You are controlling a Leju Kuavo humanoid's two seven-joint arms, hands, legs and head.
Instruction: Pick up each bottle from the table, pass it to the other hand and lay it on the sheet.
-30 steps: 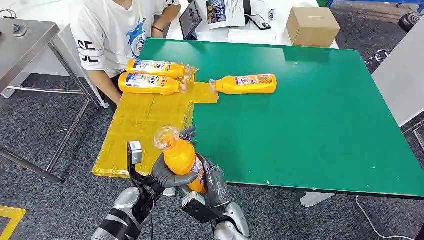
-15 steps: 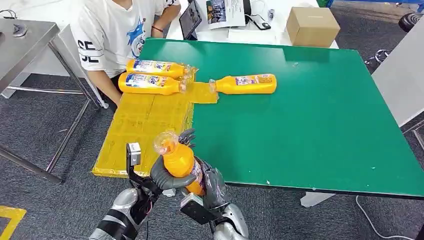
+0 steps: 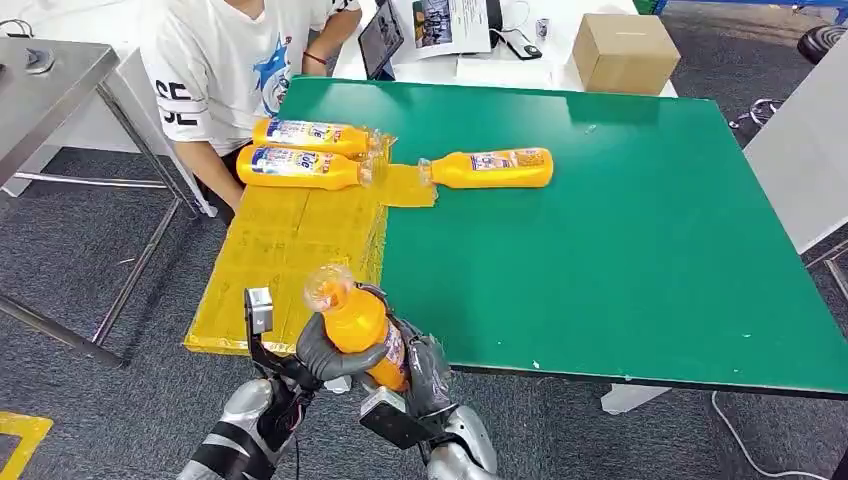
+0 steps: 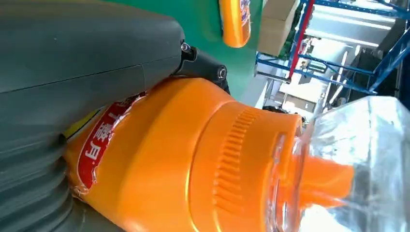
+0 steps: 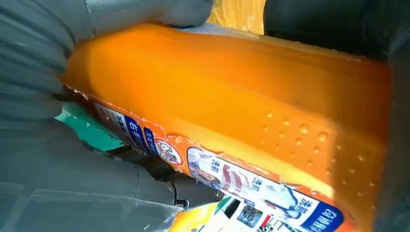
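I see both robot hands wrapped around one orange bottle (image 3: 362, 325) at about 6 o'clock in my head view, just off the near edge of the green desk (image 3: 640, 250). The left robot hand (image 3: 325, 355) curls its fingers across the bottle's middle; the right robot hand (image 3: 425, 372) clasps the lower body from the other side. The bottle stands tilted, its clear cap (image 3: 328, 283) leaning toward 11 o'clock over the near end of the yellow sheet (image 3: 275, 245). Two more bottles lie side by side at the sheet's far end, around 11 o'clock: one (image 3: 312, 135) behind, one (image 3: 298, 167) in front. A fourth bottle (image 3: 492, 168) lies at 12 o'clock on the desk, cap touching the sheet's corner. A person in a white shirt (image 3: 215, 70) sits beyond the sheet.
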